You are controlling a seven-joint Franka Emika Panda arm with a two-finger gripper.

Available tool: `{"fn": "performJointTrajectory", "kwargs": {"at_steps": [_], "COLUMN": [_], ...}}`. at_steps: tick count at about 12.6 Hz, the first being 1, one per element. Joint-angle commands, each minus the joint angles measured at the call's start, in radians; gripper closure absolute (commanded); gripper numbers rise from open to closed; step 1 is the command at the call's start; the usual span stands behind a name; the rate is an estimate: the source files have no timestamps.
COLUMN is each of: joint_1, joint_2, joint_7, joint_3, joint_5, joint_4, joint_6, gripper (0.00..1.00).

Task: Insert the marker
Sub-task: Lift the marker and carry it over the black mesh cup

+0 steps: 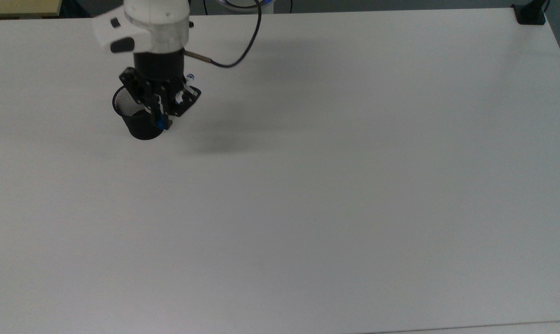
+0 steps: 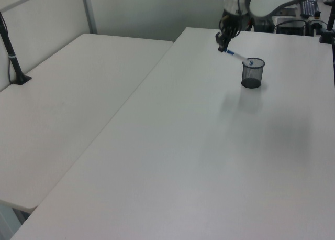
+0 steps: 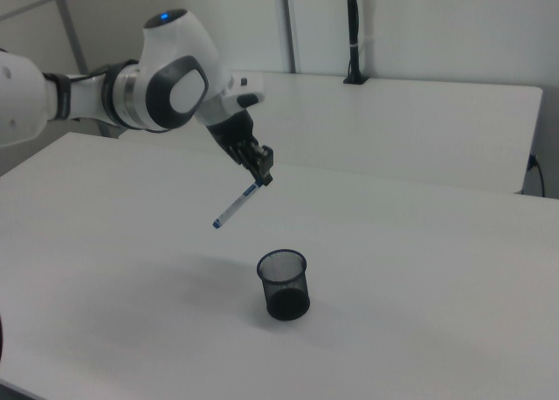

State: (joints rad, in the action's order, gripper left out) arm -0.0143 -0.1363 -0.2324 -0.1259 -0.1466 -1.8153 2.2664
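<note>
- 1 arm w/ 1 two-finger gripper (image 3: 262, 169), raised well above the white table (image 1: 354, 185); also seen at the left view's top (image 2: 224, 41) and in the top view (image 1: 161, 113).
- Gripper fingers pinch 1 marker (image 3: 235, 206) at its blue-cap end; rest of the barrel sticks out free.
- Marker is in the air, tilted: in the right view it slopes down toward the right view's left, small blue tip lowest. White barrel, blue at both ends.
- In the left view the marker (image 2: 238, 56) slants from the gripper down toward the cup's rim; whether the tip touches the rim, cannot tell from here.
- Right view puts the marker clearly above and apart from the cup, not inside it.
- 1 black mesh cup (image 3: 283, 284) stands upright on the table, open top; also at (image 2: 253, 73) and (image 1: 138, 116), partly covered by the gripper in the top view.
- 1 dark cable (image 1: 242, 44) loops from the wrist across the top view's upper part.
- 1 second white table (image 2: 68, 98) sits beside the work table at the left view's left, w/ 1 black clamp post (image 2: 13, 56) on it.
- Top view: blue bit of the marker (image 1: 160, 124) shows just under the fingers, by the cup's wall.
</note>
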Motion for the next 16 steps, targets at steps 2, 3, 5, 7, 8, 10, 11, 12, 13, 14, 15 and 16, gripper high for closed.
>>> {"fn": "performJointTrajectory", "kwargs": {"at_steps": [2,3,5,7,8,10,11,12,13,14,15,16], "joint_1": [0.078,0.094,0.123,0.151,0.16,0.171,0.171,0.171,0.171,0.171,0.171,0.171], "joint_2": [0.185,0.19,0.178,0.153,0.141,0.124,0.11,0.106,0.103,0.098,0.083,0.072], "joint_7": [0.224,0.237,0.274,0.312,0.317,0.334,0.334,0.334,0.335,0.338,0.338,0.338], "joint_3": [-0.008,-0.009,-0.009,-0.009,-0.009,-0.009,-0.009,-0.009,-0.009,-0.009,-0.009,-0.009], "joint_5": [-0.005,-0.005,-0.005,-0.005,-0.005,-0.005,-0.005,-0.005,-0.005,-0.007,-0.007,-0.007], "joint_4": [-0.22,-0.258,-0.301,-0.337,-0.351,-0.374,-0.383,-0.394,-0.427,-0.452,-0.475,-0.49], "joint_6": [0.149,0.229,0.368,0.508,0.563,0.634,0.663,0.697,0.746,0.79,0.845,0.895], "gripper": [1.0,1.0,1.0,1.0,1.0,1.0,1.0,1.0,1.0,1.0,1.0,1.0]}}
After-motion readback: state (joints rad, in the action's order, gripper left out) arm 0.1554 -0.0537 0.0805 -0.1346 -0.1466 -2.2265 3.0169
